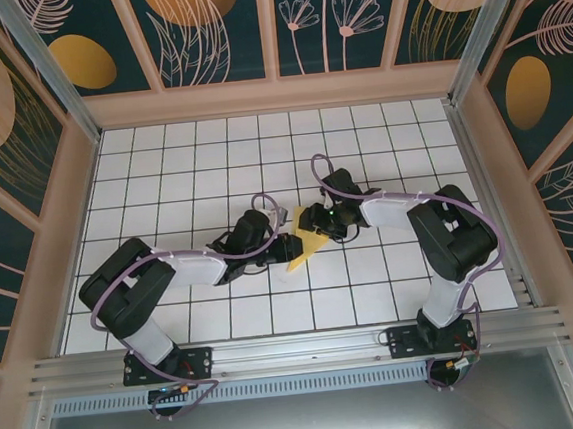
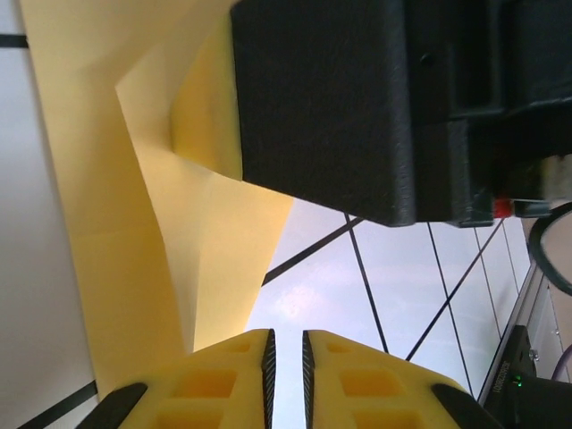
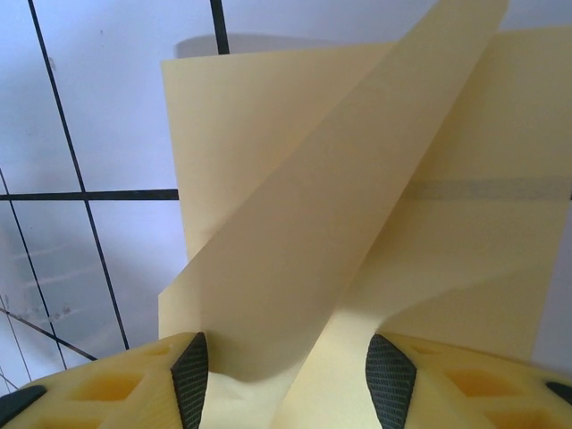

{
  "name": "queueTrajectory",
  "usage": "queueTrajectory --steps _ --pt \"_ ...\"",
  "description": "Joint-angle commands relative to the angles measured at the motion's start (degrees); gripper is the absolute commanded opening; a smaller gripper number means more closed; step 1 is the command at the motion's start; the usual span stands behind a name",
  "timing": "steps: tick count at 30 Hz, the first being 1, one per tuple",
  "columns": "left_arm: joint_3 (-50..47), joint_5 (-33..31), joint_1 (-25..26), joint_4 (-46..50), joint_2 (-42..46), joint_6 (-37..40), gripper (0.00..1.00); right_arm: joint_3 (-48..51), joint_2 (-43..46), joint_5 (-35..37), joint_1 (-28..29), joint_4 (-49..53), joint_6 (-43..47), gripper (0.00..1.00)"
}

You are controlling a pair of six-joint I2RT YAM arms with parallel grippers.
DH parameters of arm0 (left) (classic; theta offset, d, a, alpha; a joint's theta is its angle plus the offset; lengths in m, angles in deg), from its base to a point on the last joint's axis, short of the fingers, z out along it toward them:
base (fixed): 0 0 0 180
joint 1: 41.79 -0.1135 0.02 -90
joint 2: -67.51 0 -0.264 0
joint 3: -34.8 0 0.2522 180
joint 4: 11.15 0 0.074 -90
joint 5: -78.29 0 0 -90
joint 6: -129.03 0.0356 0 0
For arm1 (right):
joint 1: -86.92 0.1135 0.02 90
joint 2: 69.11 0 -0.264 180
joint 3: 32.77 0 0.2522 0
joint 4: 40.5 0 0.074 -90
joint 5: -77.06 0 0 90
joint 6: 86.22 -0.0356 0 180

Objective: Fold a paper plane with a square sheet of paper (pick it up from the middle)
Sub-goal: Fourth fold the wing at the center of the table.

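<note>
The square sheet of paper [image 1: 308,249] is yellow, creased into a pointed shape, and lies mid-table between both grippers. My left gripper [image 1: 285,242] sits at its left edge. In the left wrist view the left gripper [image 2: 286,332] has its jaws almost together with only a slim gap. White tile shows through that gap, and the paper [image 2: 134,232] lies off to the left. My right gripper [image 1: 312,219] is at the paper's far end. In the right wrist view the right gripper [image 3: 290,359] stands open over the paper [image 3: 357,232], with a raised flap between the pads, unpinched.
The white tiled table [image 1: 193,172] is walled by patterned panels at the back [image 1: 270,25] and on both sides. A metal rail [image 1: 298,349] runs along the near edge by the arm bases. The right arm's black wrist body [image 2: 357,107] hangs close above my left fingers.
</note>
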Motion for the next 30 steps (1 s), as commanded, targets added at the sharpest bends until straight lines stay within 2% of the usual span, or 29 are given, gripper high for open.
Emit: queueTrajectory --steps 1,30 --pt "2.0 1.0 0.2 -2.4 -1.5 0.0 0.2 2.2 -5.7 8.1 -0.3 5.5 0.8 0.58" --pt "2.0 -4.1 0.2 -0.2 -5.2 -1.3 0.18 2.3 -7.0 8.1 1.4 5.2 3.0 0.63"
